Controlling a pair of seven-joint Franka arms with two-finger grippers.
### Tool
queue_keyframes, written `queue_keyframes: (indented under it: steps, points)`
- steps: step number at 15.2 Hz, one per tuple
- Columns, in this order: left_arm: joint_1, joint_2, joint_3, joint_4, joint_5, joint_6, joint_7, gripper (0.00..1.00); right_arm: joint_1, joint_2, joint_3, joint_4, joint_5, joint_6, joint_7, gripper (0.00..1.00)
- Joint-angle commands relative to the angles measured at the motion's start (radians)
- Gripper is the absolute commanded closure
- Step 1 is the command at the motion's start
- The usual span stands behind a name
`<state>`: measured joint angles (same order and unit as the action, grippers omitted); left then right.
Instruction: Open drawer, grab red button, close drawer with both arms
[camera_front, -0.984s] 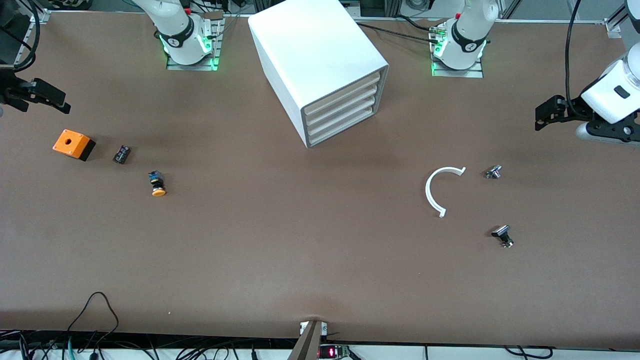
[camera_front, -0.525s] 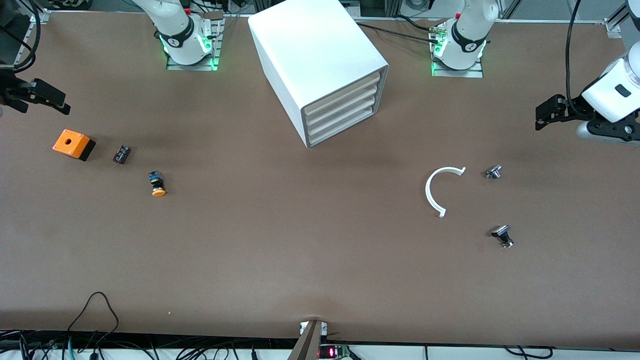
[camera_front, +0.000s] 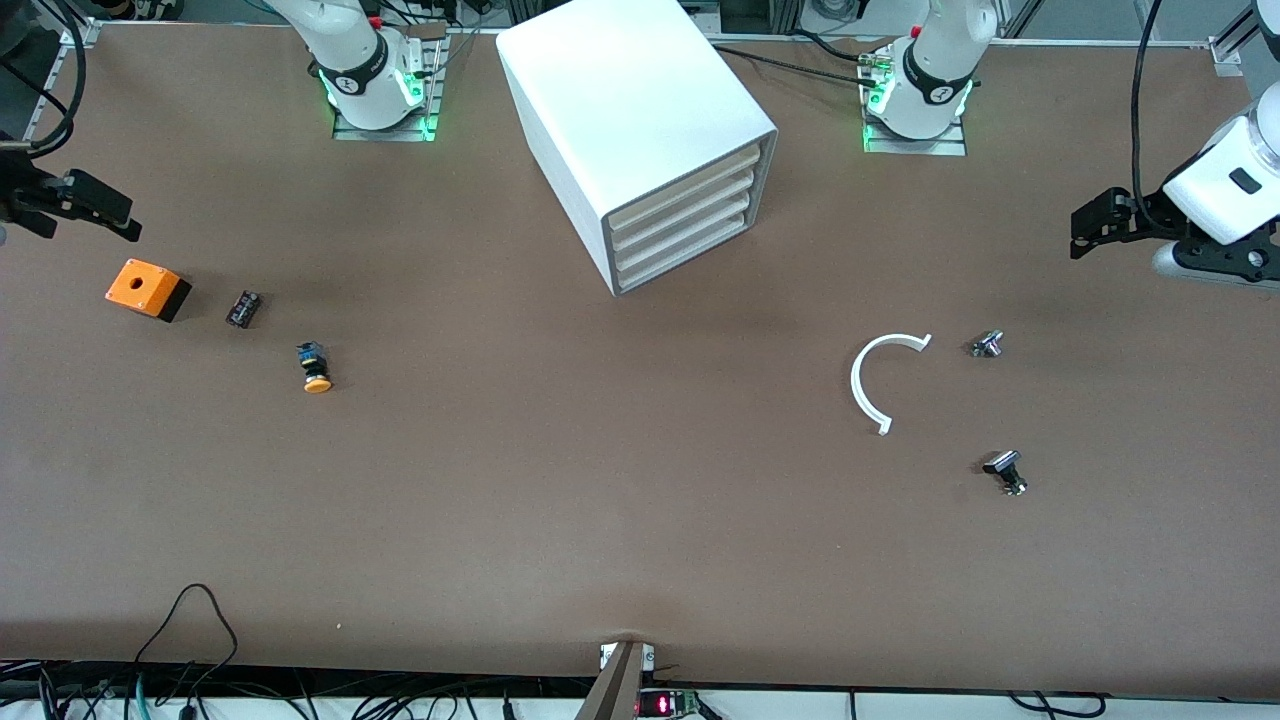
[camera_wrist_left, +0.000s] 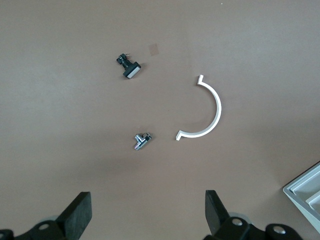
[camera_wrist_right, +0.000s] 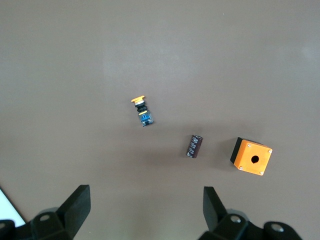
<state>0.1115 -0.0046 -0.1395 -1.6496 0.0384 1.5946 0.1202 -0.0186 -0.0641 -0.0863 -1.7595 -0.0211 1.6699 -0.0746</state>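
The left gripper (camera_wrist_left: 148, 215) has its two black fingers (camera_wrist_left: 80, 212) spread wide with nothing between them. It hangs over the left arm's end of the table (camera_front: 600, 500), at about three o'clock in the front view. The right gripper (camera_wrist_right: 145, 212) is just as wide open and empty, and hangs at about nine o'clock, over the right arm's end.

At twelve o'clock stands a white cabinet (camera_front: 640, 110). Its four drawers (camera_front: 680, 215) are all shut, with their fronts facing about five o'clock. No red-capped button shows anywhere, so it is probably inside a drawer. Which drawer cannot be told.

The drawer looks light and stiff. No handle shows, so the hold is likely the thin front strip, with the other arm steadying the cabinet against sliding. The button would be tiny, hard and light. Gripping across its body seems safer than pinching the rounded cap.

An orange-capped button (camera_front: 316, 368) lies at about nine o'clock.
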Motion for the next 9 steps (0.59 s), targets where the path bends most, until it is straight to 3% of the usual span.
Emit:
queue_keyframes:
  steps: [1, 9]
  points:
    - [-0.001, 0.011, -0.003, 0.030, -0.009, -0.025, -0.013, 0.00, 0.017, 0.064, 0.002, 0.040, 0.010, -0.004, -0.008, 0.00]
    - [-0.007, 0.012, -0.003, 0.033, -0.006, -0.024, -0.013, 0.00, 0.103, 0.193, 0.002, 0.123, 0.010, -0.002, -0.011, 0.00]
